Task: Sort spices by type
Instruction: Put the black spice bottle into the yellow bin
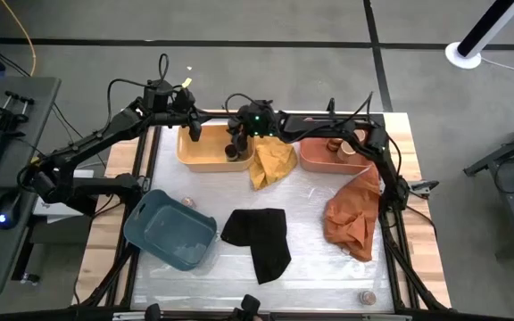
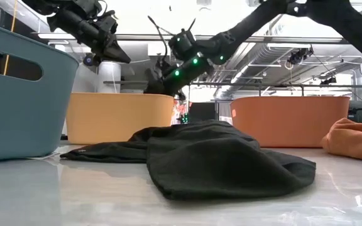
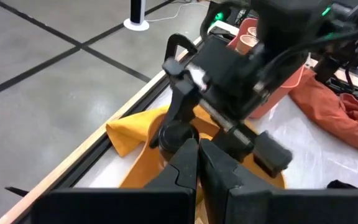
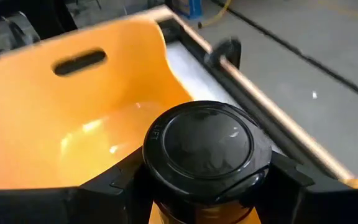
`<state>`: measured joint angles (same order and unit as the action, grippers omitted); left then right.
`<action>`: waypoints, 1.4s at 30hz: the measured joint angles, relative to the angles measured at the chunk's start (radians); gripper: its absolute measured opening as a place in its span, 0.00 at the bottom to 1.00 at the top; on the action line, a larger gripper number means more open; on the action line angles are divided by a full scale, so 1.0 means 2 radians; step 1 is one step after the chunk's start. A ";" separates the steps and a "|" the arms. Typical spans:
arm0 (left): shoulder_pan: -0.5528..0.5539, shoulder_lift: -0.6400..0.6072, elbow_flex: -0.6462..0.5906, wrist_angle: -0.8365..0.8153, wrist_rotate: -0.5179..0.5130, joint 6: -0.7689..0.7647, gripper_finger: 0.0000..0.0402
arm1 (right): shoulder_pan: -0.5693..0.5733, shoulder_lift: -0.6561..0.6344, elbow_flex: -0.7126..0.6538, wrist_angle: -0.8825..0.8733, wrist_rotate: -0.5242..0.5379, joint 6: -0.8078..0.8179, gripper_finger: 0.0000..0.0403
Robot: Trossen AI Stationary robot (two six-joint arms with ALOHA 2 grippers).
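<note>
My left gripper (image 1: 192, 134) hovers over the yellow tray (image 1: 205, 159), fingers pressed together on nothing. My right gripper (image 1: 236, 147) clamps the black-lidded jar (image 4: 205, 149) above that tray's right end. Jar upright, long axis vertical, lid up; likely light, rigid, slick, best pinched on its sides below the lid

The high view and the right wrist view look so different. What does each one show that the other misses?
Only the high view shows the whole table: the blue tray, coral tray, three cloths, and the left gripper, shut and empty. Only the right wrist view shows the black-lidded jar close up, clamped in the right gripper. Both show the yellow tray and that jar over it.
</note>
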<state>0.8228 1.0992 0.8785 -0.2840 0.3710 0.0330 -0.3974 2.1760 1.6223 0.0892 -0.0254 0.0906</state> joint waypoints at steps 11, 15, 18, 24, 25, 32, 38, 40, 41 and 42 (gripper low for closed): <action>0.000 0.001 0.000 -0.001 -0.001 0.012 0.00 | 0.000 0.005 0.000 -0.009 0.002 0.019 0.52; 0.001 0.001 0.000 -0.001 -0.009 0.012 0.00 | 0.001 0.005 0.000 -0.008 0.000 0.025 0.52; 0.001 0.001 0.000 -0.002 -0.009 0.015 0.00 | 0.001 0.005 0.000 -0.008 0.000 0.021 0.52; 0.001 0.001 0.000 -0.002 -0.014 0.016 0.00 | -0.001 0.005 0.000 -0.008 -0.001 0.030 0.52; 0.001 0.001 0.000 -0.002 -0.014 0.016 0.00 | -0.001 0.005 0.000 -0.008 -0.003 0.030 0.52; 0.001 0.001 0.001 -0.005 -0.023 0.016 0.00 | -0.001 0.005 0.000 -0.008 -0.016 0.029 0.52; 0.001 0.001 0.001 -0.009 -0.023 0.025 0.00 | -0.001 0.006 0.000 -0.005 -0.018 0.029 0.58; 0.001 0.001 0.001 -0.011 -0.024 0.025 0.00 | -0.001 0.006 0.000 -0.005 -0.018 0.023 0.63; 0.001 0.001 0.001 -0.013 -0.026 0.026 0.00 | -0.001 0.006 0.000 -0.004 -0.018 0.020 0.65; 0.001 0.001 0.001 -0.015 -0.026 0.028 0.00 | -0.001 0.006 0.000 -0.004 -0.018 0.018 0.67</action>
<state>0.8246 1.1011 0.8795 -0.3138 0.3195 0.0897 -0.3992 2.1880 1.6222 0.0811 -0.0620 0.1272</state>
